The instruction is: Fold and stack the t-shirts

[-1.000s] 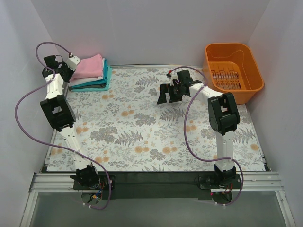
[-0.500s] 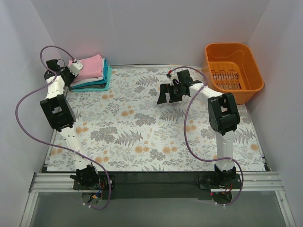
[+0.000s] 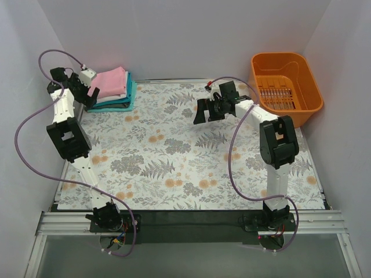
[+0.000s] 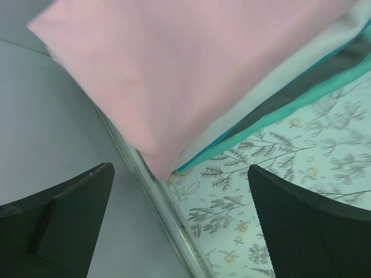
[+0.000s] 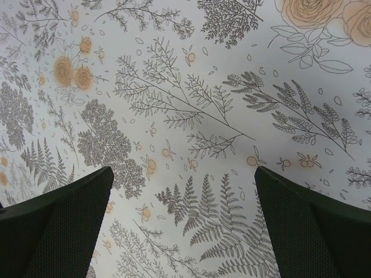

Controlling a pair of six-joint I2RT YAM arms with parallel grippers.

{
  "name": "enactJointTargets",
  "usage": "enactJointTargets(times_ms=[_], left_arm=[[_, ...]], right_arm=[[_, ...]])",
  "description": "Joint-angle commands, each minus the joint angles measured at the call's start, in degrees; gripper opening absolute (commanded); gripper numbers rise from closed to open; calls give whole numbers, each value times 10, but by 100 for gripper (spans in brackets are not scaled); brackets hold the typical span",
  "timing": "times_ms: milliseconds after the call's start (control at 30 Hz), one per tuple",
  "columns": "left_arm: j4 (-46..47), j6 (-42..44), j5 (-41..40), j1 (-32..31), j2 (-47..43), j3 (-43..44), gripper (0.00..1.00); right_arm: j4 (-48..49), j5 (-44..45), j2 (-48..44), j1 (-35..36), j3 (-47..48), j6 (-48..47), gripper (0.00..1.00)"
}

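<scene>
The t-shirts lie folded in one stack at the table's far left corner. The pink one (image 3: pixel 110 80) (image 4: pixel 174 69) is on top, a white one (image 3: pixel 108 98) (image 4: pixel 301 63) lies under it and a teal one (image 3: pixel 126 99) (image 4: pixel 327 81) is at the bottom. My left gripper (image 3: pixel 86 92) (image 4: pixel 179 171) hovers at the stack's left corner, open, with nothing between its fingers. The pink corner lies just past the fingertips. My right gripper (image 3: pixel 204 114) (image 5: pixel 182 171) hangs open over the bare floral tablecloth, right of centre, holding nothing.
An orange plastic basket (image 3: pixel 286 55) stands at the far right corner. The table's metal edge strip (image 4: pixel 168 220) and the white left wall run right under the left gripper. White walls close in the back and both sides.
The left gripper has opened and let go of the pink t-shirt, which now rests on the stack, and has drawn back a little to the left. The right gripper rose slightly.
</scene>
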Motion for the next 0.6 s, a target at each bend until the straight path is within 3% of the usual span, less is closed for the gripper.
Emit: enactJointTargets(times_ms=[0,167,300,567], left_arm=[[-54,-99,57,4,-105,59,94],[-63,-256,99,-2,-191,0,95],[-20,-358,57,-35,-259,-95,96],[106,-486,-52,-174,-417,-410,98]], right_arm=[[-29,1,-53,-8,15,-35,98],[-67,51,-125,-29,-8,-101,98],[-91,97,-196,-61,-59,-138,98],[-116,101,-349,-153,-234,-207,98]])
